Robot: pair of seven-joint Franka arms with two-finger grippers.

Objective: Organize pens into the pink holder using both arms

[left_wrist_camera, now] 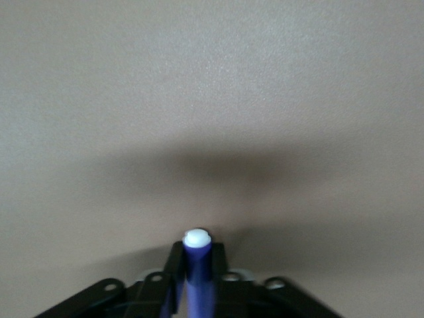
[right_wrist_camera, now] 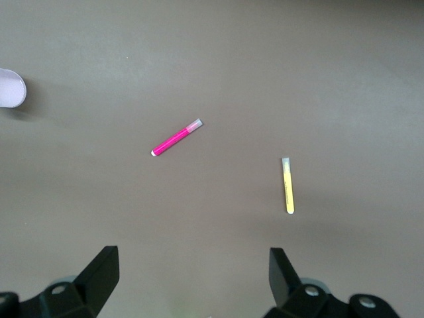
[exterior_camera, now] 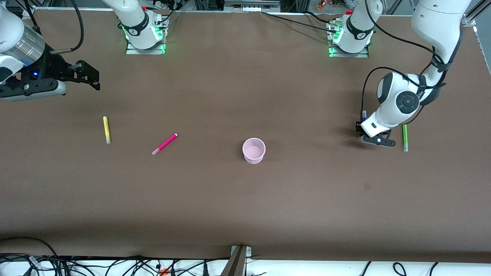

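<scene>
Pens, four, light stiff slippery sticks, best pinched mid-barrel: purple-blue pen (left_wrist_camera: pixel 197 278) clamped in left gripper (exterior_camera: pixel 378 138), green pen (exterior_camera: pixel 404 137) beside it, magenta pen (exterior_camera: pixel 164 144) and yellow pen (exterior_camera: pixel 106 129) (right gripper (right_wrist_camera: pixel 192 275) spread wide above) at nine o'clock of pink holder (exterior_camera: pixel 254 150).

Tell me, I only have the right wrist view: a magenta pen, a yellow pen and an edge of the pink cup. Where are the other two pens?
Observer: The dark purple-blue pen is clamped in the left pincer, low over the table's left-arm end.
Operator: And the green one?
Observer: The green pen lies on the table beside that pincer.
Operator: Anything in the holder yet?
Observer: No, the front view shows the pink holder with no pens inside.
Operator: My own pincer?
Observer: The right pincer is open in the air, above the table's right-arm end.
</scene>
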